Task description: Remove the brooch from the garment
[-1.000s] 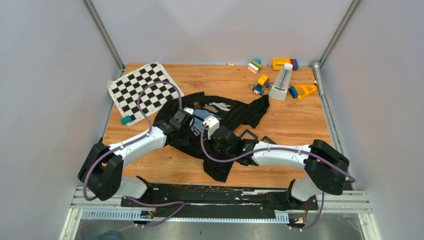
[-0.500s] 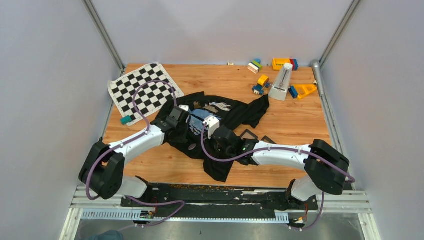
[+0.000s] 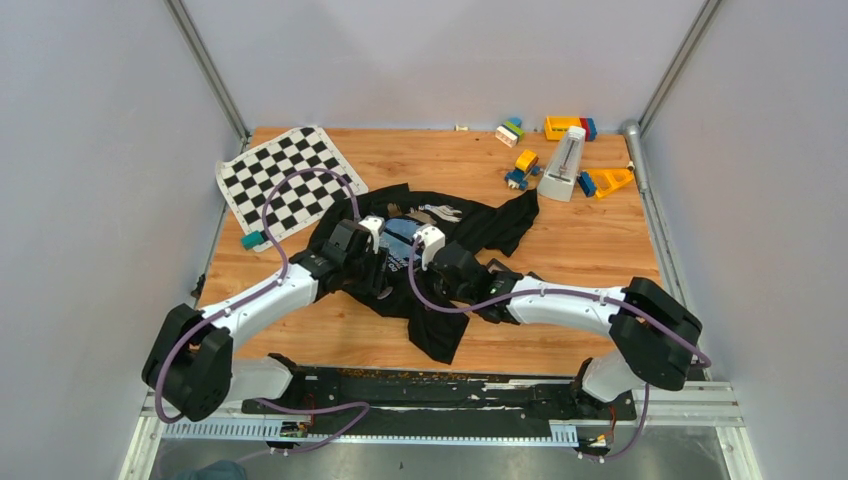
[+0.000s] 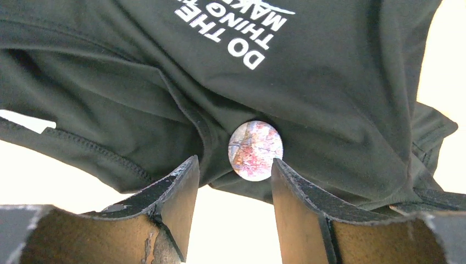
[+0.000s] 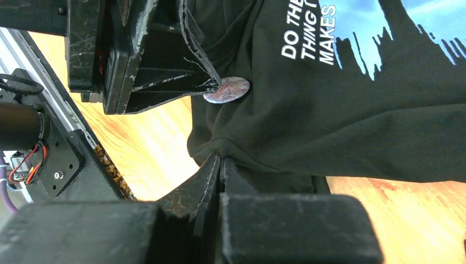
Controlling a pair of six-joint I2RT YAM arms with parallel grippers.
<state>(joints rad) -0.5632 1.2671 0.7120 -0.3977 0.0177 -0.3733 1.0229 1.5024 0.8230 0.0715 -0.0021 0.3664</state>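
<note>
The garment (image 3: 478,226) is a black shirt with a blue print and white lettering, lying crumpled mid-table. The brooch (image 4: 255,150) is a small round disc with a pinkish marbled face, pinned near the hem. My left gripper (image 4: 233,165) is open, its fingertips on either side of the disc's lower edge, the right fingertip (image 4: 277,165) touching or nearly touching it. From the right wrist, the brooch (image 5: 226,89) sits at the left gripper's fingertips (image 5: 211,85). My right gripper (image 5: 220,159) is shut on a fold of the garment (image 5: 340,121) just below the brooch.
A chequered mat (image 3: 285,180) lies at the back left, with a teal block (image 3: 252,240) near its front corner. Coloured toy blocks (image 3: 522,165) and a white upright piece (image 3: 566,165) stand at the back right. Bare wooden table (image 3: 590,250) lies to the right of the shirt.
My left gripper has opened and its arm has shifted slightly toward the near side and left. The right gripper stays shut on the cloth and has shifted a little toward the far side.
</note>
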